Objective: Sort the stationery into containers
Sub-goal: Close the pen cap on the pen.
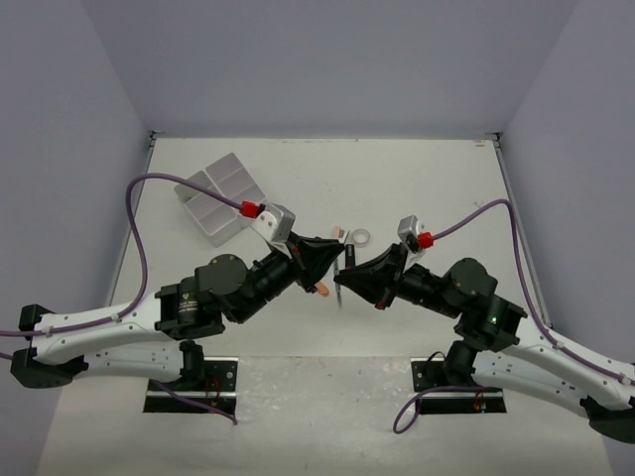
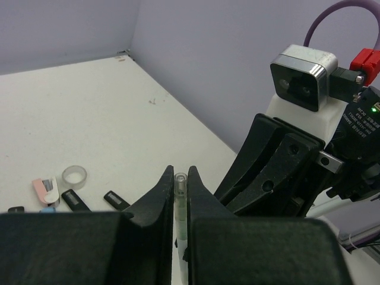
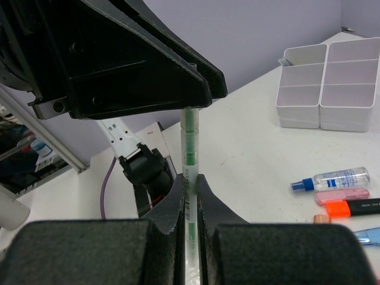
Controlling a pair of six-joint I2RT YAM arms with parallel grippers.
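We see the white divided tray [image 1: 220, 198] at 10 o'clock on the table [image 1: 437, 178], near the left edge. One of its compartments holds a small grey thing. The left gripper [image 2: 180, 176] is pinched tight on one end of a thin pen [image 3: 190, 136], and the right gripper [image 3: 190, 179] is clamped on its other end. The pen spans between them at table centre. A tape roll [image 2: 75, 174] lies just at 12 o'clock of them, with an orange highlighter [image 3: 350, 206] nearby. Beyond, the tabletop runs to the walls at 12 and 3 o'clock.
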